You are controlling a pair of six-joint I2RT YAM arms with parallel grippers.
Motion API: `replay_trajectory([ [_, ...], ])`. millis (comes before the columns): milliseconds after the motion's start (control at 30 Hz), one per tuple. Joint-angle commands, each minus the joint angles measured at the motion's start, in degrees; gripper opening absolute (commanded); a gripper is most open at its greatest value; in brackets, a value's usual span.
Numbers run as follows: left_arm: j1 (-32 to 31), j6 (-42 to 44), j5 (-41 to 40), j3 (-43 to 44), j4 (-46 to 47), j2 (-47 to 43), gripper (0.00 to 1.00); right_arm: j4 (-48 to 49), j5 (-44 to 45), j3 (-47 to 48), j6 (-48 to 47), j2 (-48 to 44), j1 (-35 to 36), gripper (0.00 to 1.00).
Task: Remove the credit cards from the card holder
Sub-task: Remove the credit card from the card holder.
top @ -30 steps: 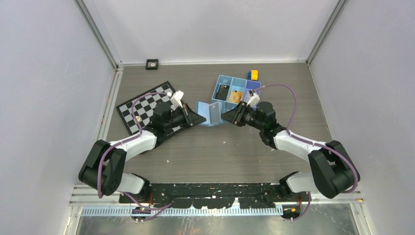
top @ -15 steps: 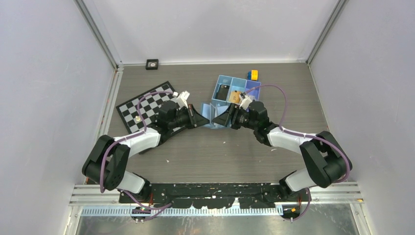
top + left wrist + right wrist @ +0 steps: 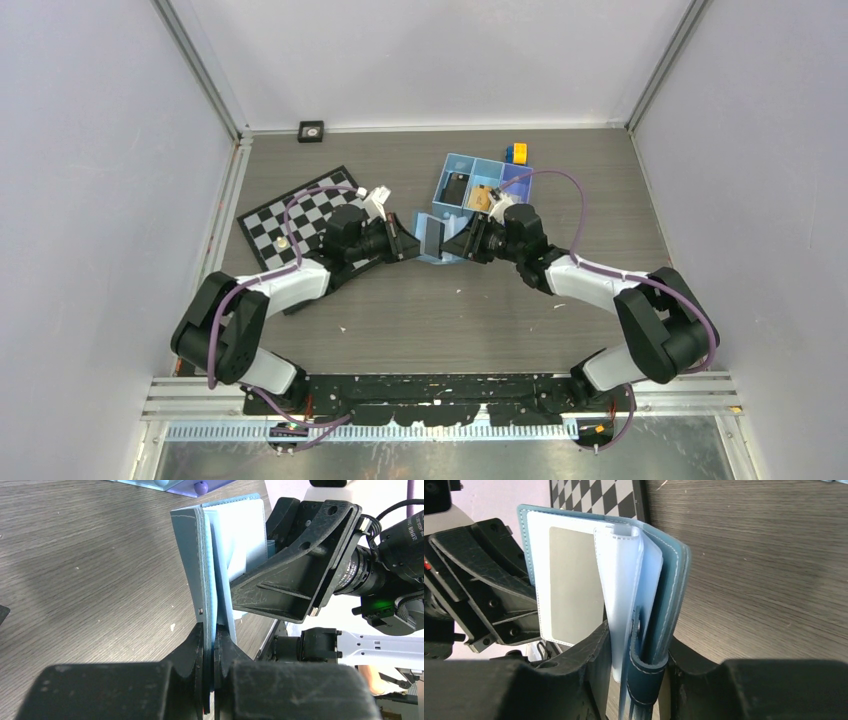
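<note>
Closed in from both sides within the last second. Now pinching card holder (image 3: 430,238) upright beside tray (image 3: 470,158): left end effector (image 3: 212,635) clamped on one panel, right end effector (image 3: 639,655) on other. Leaves silvery card (image 3: 569,580) pocketed, exposed for pulling.

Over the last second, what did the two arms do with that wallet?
The left tool and right tool moved toward each other, folding the half-open light-blue wallet a little narrower. Both kept their grip. The blue three-compartment tray and black-and-white checkered board stayed put.
</note>
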Motion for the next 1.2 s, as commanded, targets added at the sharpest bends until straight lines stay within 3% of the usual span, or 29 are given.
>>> replay_trajectory([
  [0, -0.31, -0.1, 2.0, 2.58, 3.14, 0.38, 0.01, -2.07, 2.71, 2.53, -1.88, -1.34, 0.34, 0.35],
  [267, 0.03, -2.5, 0.35, 0.15, 6.78, -0.69, 0.29, -2.6, 4.16, 1.88, -2.02, -2.81, 0.35, 0.21],
  [433, 0.5, -2.35, -2.28, -1.64, 6.5, -3.43, 0.6, -2.15, 4.06, 1.54, -1.8, -3.26, 0.31, 0.17],
  [500, 0.52, -2.19, -2.3, -1.81, 6.45, -3.83, 0.66, -1.55, 3.37, 1.44, -1.67, -3.24, 0.27, 0.17],
  [600, 0.52, -2.26, -0.75, -1.02, 6.73, -2.22, 0.68, 0.01, 1.98, 1.2, -1.21, -3.03, 0.36, 0.15],
  [700, 0.52, -2.6, 0.52, -0.24, 7.25, -0.34, 0.62, 1.52, 0.87, 0.92, -0.8, -2.98, 0.34, 0.15],
  [900, 0.52, -1.1, -0.58, 0.72, 3.77, -0.38, 0.2, 2.2, 1.26, 0.19, -0.59, -4.06, 0.31, 0.18],
  [1000, 0.72, -0.68, -1.81, 0.55, 2.45, -1.17, 0.01, 0.56, 3.51, 0.15, -0.84, -5.38, 0.27, 0.3],
  [1167, 1.69, -0.62, -3.39, -0.68, 2.07, -3.29, 0.0, -10.55, 17.98, 1.02, -1.7, -8.43, -0.1, 0.52],
])
